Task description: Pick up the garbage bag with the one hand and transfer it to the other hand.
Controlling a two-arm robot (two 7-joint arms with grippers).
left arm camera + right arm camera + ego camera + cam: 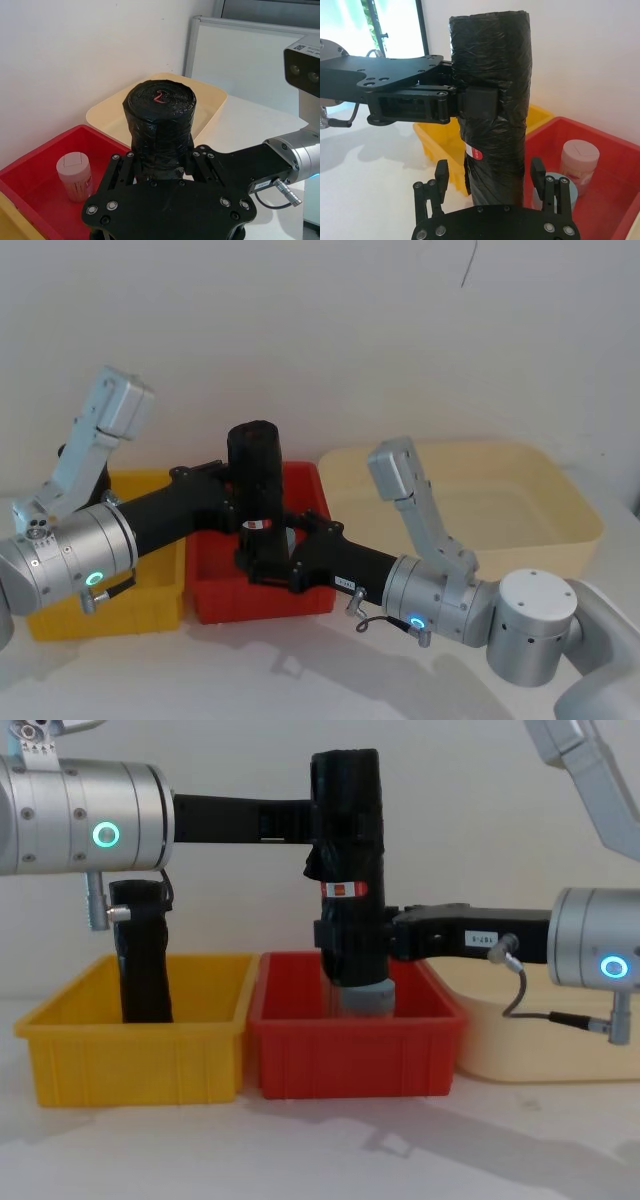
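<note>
The garbage bag, a thick black roll with a red-and-white label band, hangs upright above the red bin. My left gripper reaches in from the left and is shut on the roll's upper half, above the band; one of its pads presses into the film. My right gripper comes from the right and stands open around the roll's lower part, below the band. In the right wrist view its fingertips keep a small gap from the roll on both sides.
A yellow bin on the left holds a slimmer black roll. Inside the red bin are a white-lidded jar and a bluish-grey cup under the bag. A cream tub sits on the right, with a white wall behind.
</note>
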